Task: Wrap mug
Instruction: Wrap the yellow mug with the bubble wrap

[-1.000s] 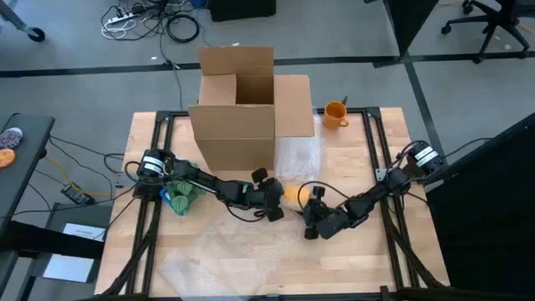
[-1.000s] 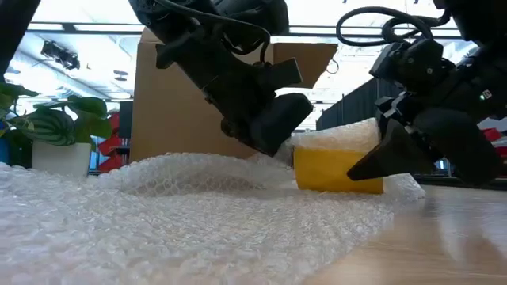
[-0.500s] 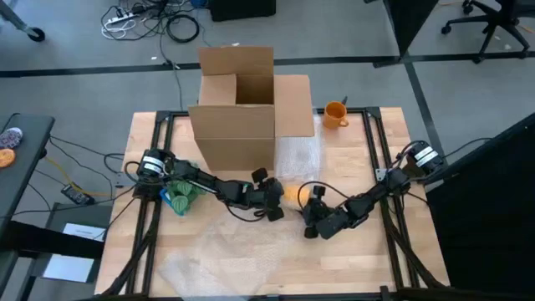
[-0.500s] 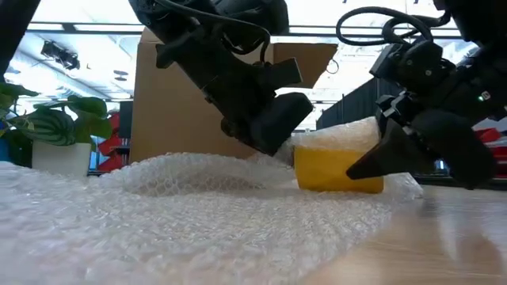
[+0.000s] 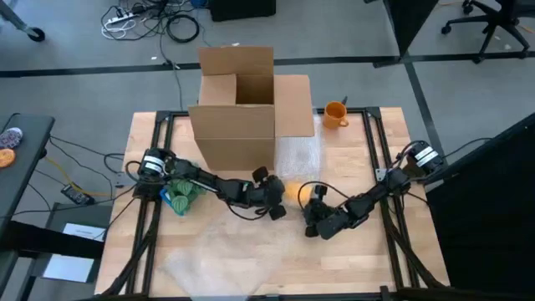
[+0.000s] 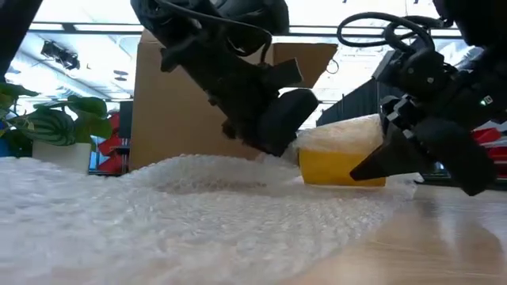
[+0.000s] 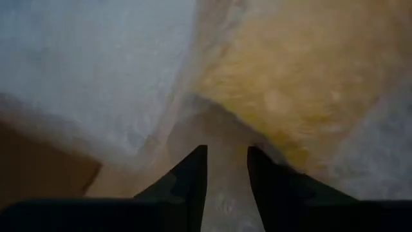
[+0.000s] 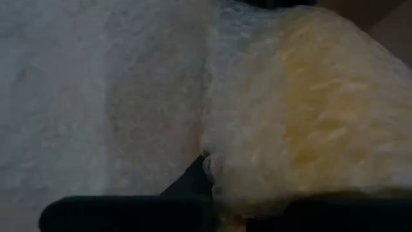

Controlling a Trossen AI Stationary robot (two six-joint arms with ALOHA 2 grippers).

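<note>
At mid-table, near of the box (image 5: 238, 104), the yellow mug (image 6: 341, 162) sits under bubble wrap (image 6: 198, 214). The left gripper (image 5: 276, 209) is open at the mug's left; the right gripper (image 5: 311, 219) pinches wrap at its right. An orange mug (image 5: 334, 114) stands at the far edge.

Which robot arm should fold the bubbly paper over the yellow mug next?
Probably the left. Its gripper is open over the bubble wrap right beside the yellow mug. The right gripper already presses wrap against the mug's other side.
</note>
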